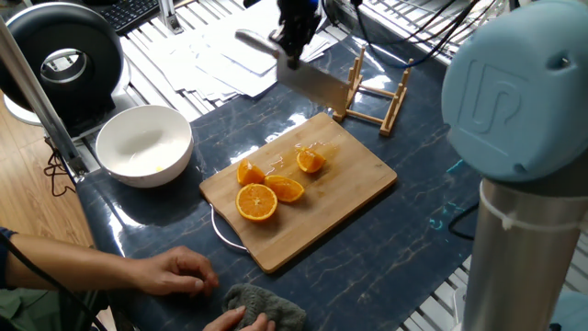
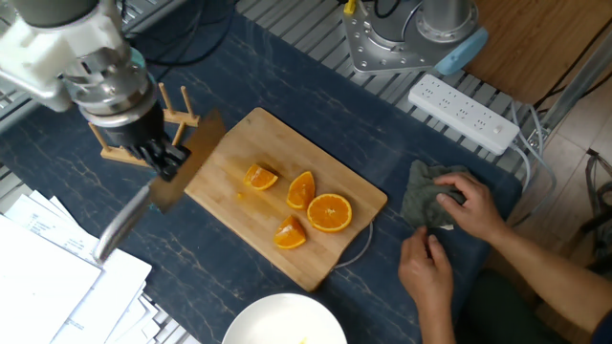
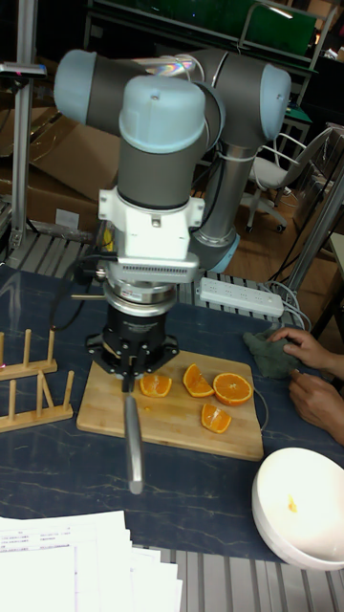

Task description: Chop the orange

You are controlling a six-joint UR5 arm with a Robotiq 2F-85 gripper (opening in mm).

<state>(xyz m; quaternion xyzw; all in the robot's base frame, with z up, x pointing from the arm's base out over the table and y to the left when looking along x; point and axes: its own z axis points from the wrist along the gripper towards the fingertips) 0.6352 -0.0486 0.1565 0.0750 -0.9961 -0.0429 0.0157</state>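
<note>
A wooden cutting board carries three orange wedges and a round orange half. The wedge of orange nearest the rack lies apart from the others. My gripper is shut on a broad-bladed knife. It holds the knife in the air over the board's rack-side end, close to that wedge and not touching it. The blade slants down towards the board, and the metal handle sticks out away from it.
A wooden peg rack stands just beyond the board's end, close to the knife. A white bowl sits off the board. A person's hands hold a grey cloth. Papers and a power strip lie at the edges.
</note>
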